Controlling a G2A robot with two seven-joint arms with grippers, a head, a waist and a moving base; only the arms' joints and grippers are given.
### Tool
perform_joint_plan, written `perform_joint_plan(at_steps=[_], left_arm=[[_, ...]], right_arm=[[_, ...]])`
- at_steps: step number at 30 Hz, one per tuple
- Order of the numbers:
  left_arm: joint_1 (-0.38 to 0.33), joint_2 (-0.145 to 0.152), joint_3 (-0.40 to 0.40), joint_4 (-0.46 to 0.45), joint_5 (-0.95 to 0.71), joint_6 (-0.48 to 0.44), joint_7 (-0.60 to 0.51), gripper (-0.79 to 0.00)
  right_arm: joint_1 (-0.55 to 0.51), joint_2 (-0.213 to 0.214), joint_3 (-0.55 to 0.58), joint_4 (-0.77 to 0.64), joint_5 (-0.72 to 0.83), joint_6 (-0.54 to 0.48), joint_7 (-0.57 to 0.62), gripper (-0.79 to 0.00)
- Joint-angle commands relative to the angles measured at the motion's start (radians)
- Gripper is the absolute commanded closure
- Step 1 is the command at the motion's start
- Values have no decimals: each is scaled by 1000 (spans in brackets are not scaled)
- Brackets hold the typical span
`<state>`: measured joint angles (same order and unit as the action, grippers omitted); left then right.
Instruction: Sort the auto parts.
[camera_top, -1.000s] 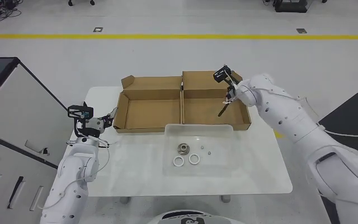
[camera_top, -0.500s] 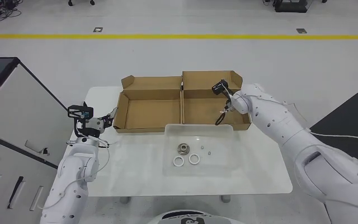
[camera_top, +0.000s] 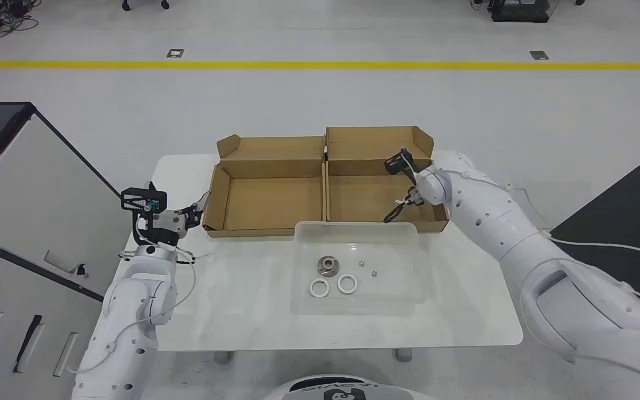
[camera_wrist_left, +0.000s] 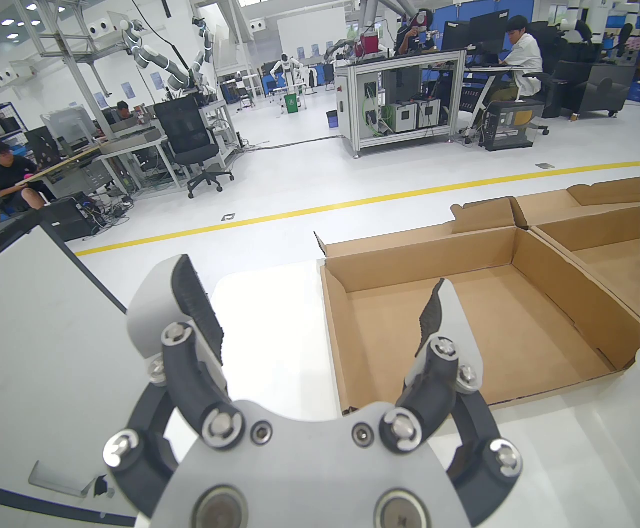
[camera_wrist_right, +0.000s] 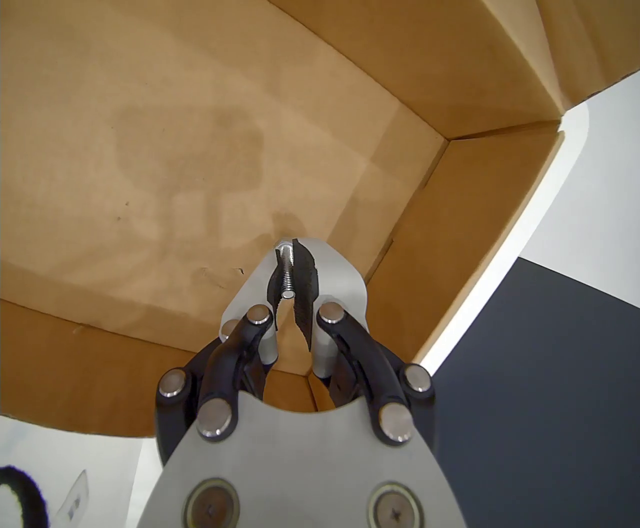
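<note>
The right hand (camera_wrist_right: 291, 262) pinches a small threaded bolt (camera_wrist_right: 286, 277), low inside the right cardboard box (camera_wrist_right: 450, 210), close to its floor near a corner. The bolt runs along the fingers and points down at the floor just below, so letting go looks like the next job. The left hand (camera_wrist_left: 310, 282) is spread wide, well apart, beside the left box (camera_wrist_left: 550, 280).

Nothing written can be read here; a small label (camera_wrist_right: 75, 500) beside the right cardboard box (camera_wrist_right: 150, 150) bears print too blurred to read.
</note>
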<state>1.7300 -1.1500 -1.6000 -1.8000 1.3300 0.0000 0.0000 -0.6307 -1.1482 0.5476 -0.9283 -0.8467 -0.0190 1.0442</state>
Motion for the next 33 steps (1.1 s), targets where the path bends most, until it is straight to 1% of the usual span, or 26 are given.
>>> perform_joint_plan(at_steps=[1,2,3,4,5,8,10,16,19,25,31,33], left_arm=[[0,0,0,0,0,0,0,-785],[0,0,0,0,0,0,0,-785],[0,0,0,0,0,0,0,-785],[0,0,0,0,0,0,0,-785],[0,0,0,0,0,0,0,-785],[0,0,0,0,0,0,0,-785],[0,0,0,0,0,0,0,-785],[0,0,0,0,0,0,0,-785],[0,0,0,0,0,0,0,-785],[0,0,0,0,0,0,0,-785],[0,0,0,0,0,0,0,-785],[0,0,0,0,0,0,0,-785]], right_arm=[[-1,-3,4,5,-1,0,0,-311],[-2,-5,6,8,-2,1,0,-332],[-3,-6,9,9,-1,2,-3,-376],[-4,-7,12,10,0,2,-7,-391],[-3,-8,16,9,0,1,-9,-536],[-4,-8,30,1,-2,0,-14,-699],[-6,-6,44,-12,1,-2,-22,-785],[-14,10,96,-86,-7,-10,-36,-785],[-29,29,141,-164,-11,-19,-31,-785],[-118,89,281,-420,-16,-42,37,-785],[-253,145,435,-703,9,-86,151,-785],[-298,159,475,-788,35,-116,193,-785]])
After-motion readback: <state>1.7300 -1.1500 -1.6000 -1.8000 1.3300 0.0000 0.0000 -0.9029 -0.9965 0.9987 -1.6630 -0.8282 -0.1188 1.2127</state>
